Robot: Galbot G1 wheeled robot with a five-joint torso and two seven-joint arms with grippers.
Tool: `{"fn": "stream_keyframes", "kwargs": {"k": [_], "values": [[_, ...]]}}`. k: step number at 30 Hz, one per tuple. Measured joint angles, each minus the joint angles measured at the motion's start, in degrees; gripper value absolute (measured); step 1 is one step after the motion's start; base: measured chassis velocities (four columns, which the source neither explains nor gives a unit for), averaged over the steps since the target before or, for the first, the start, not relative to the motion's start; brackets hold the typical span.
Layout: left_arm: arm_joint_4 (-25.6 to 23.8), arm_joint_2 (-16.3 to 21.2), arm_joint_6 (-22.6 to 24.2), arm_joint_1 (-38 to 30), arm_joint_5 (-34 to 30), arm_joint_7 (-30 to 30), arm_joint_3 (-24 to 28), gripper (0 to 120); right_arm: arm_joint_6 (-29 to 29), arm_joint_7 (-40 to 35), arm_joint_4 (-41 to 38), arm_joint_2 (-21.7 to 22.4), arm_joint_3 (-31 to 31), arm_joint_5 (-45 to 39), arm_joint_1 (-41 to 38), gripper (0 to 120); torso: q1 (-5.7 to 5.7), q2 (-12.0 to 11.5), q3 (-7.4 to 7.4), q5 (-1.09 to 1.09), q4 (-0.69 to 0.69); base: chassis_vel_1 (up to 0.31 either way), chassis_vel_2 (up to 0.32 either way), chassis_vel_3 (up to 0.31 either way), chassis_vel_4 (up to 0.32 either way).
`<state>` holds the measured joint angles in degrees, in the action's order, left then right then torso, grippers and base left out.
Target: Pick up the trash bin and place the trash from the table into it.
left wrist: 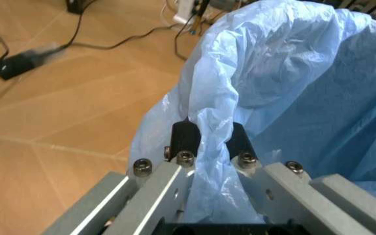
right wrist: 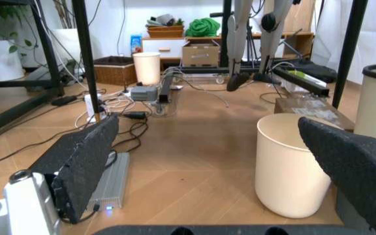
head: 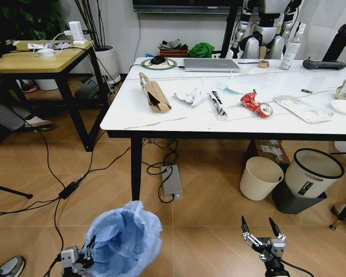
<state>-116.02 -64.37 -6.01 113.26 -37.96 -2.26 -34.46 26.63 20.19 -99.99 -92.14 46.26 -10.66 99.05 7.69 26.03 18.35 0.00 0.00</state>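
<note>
You can read no text anywhere: the label on the cardboard box (head: 269, 151) under the desk (head: 161, 118) is too small.

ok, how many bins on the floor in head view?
3. The blue-bagged trash bin is bottom left, its bag pinched in the left pincer; a cream bin and a grey-and-white bin stand under the table's right side.

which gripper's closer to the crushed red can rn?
Right. The right gripper hangs open low over the floor, roughly below the crushed red can. The left gripper, shut on the trash bin liner, is farther left.
</note>
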Motion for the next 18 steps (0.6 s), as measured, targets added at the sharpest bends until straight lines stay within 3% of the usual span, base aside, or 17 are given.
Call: {"fn": "stream_keyframes", "kwargs": {"k": [18], "values": [[-3.02, -0.74, -0.49, 1.00, 3.03, -0.66, 1.67, 0, -0.17, -0.59, -2.28, 0.00, 0.90, -0.59, 1.27, 100, 1.61, 4.48, 2.85, 0.00, 0.00, 0.000, 0.000, 0.000, 0.000]]}}
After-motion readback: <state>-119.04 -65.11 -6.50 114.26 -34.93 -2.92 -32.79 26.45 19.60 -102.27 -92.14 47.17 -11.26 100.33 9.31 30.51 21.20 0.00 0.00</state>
